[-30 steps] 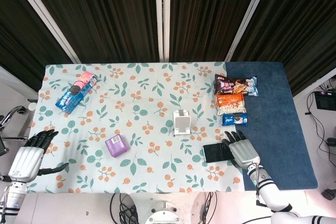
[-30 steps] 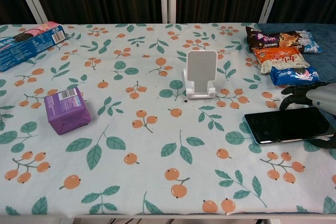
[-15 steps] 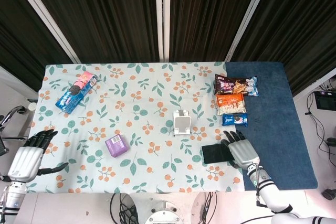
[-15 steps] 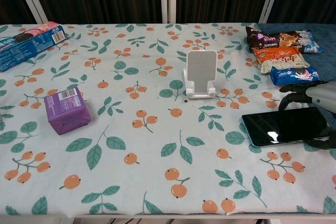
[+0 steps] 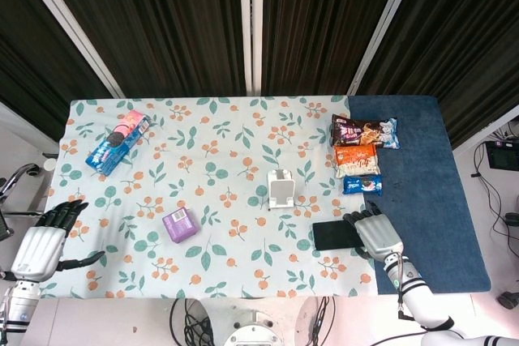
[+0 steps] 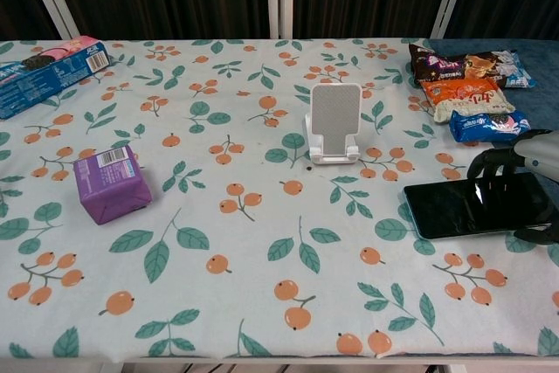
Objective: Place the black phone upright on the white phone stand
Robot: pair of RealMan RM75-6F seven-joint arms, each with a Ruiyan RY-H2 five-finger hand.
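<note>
Black phone [image 6: 476, 205] lies flat, long axis left–right, near-right of the white phone stand [image 6: 333, 124]. Right hand [image 5: 374, 232] grips its right end; left hand [image 5: 40, 245], open, sits far left.

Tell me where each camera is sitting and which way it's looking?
Head view: sits high above the table's near edge, looking almost straight down on the flowery tablecloth; shows the left hand over the table's left edge and the right hand at the black phone.
Chest view: sits low at the near edge, looking forward across the table toward the dark curtains; only the right hand shows, at the right edge.
Both share the phone, the white phone stand, the purple box and the snack packets.
</note>
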